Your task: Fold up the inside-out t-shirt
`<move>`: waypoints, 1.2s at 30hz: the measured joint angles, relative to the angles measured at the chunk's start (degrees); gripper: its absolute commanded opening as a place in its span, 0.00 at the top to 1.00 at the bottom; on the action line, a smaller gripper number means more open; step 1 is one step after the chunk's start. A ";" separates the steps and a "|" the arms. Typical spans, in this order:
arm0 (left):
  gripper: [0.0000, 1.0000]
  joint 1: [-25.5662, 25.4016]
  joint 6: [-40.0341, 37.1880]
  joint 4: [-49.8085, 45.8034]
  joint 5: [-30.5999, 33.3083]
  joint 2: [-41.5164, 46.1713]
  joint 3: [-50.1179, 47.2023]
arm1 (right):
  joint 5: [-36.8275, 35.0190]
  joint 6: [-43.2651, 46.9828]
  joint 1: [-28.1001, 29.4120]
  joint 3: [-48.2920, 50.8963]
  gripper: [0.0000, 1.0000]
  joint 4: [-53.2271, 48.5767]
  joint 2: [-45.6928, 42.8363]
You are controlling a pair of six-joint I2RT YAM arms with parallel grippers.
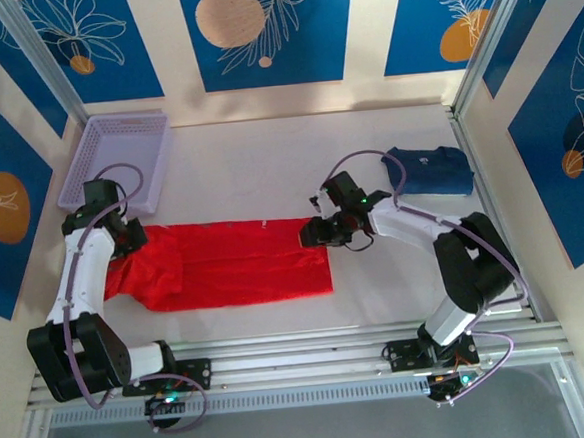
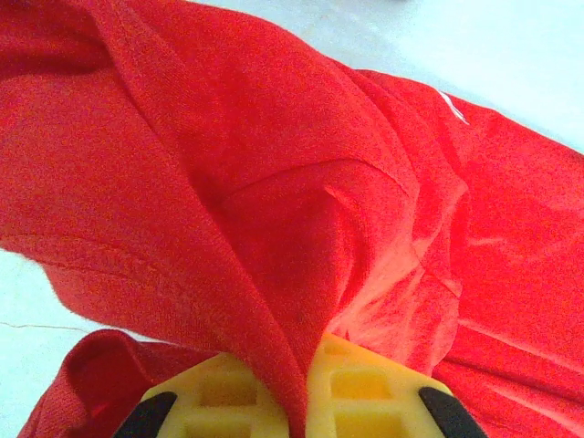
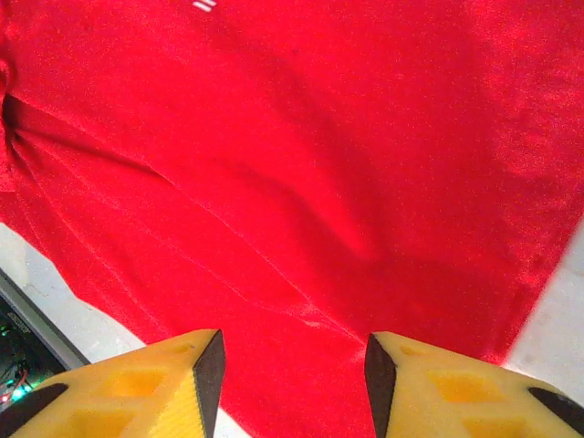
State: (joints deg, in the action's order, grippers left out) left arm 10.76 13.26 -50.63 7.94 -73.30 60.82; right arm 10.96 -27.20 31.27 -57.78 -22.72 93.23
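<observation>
1. The overhead view gives the whole layout. The red t-shirt [image 1: 225, 264] lies across the middle of the white table [image 1: 249, 172], reaching from the left gripper [image 1: 123, 241] to the right gripper [image 1: 313, 235]. A lavender basket [image 1: 122, 156] sits at the far left corner. A folded navy garment [image 1: 429, 172] lies at the far right, apart from the shirt.
2. The left wrist view shows the grip up close: the left gripper [image 2: 297, 401] has its yellow fingers [image 2: 365, 388] pressed together on a raised ridge of red cloth [image 2: 301, 228].
3. The right wrist view shows the right gripper [image 3: 292, 365] spread, with a clear gap between its yellow fingers [image 3: 146, 388]. Red cloth [image 3: 319, 164] lies flat below that gap. I cannot tell whether the fingertips touch it.
4. The shirt is plain bright red and forms a long band. Its left end is bunched and wrinkled at the left gripper, and its right end is flat with a straight edge. A small white mark [image 2: 452, 107] shows on the fabric.
5. Count: one red t-shirt, one navy garment, one basket and two grippers.
</observation>
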 measured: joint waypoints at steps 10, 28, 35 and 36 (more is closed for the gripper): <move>1.00 0.00 -0.44 -0.46 -0.39 -0.07 0.72 | -0.02 0.24 0.39 -1.38 0.58 0.50 7.45; 1.00 -0.92 -2.93 -2.78 -5.60 -1.25 5.66 | -0.20 0.90 0.50 -1.38 0.58 1.14 10.12; 1.00 -2.64 -2.93 -4.55 -6.67 -1.25 7.08 | -0.22 0.87 0.68 -1.38 0.58 1.36 10.12; 1.00 -3.10 -2.93 -4.76 -6.88 -1.22 7.34 | -0.24 0.87 0.74 -1.38 0.57 1.38 10.12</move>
State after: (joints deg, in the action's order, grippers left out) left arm 7.66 10.33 -55.40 1.06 -74.52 68.16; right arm 10.72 -26.33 32.01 -59.16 -21.34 103.35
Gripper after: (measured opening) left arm 0.065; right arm 0.424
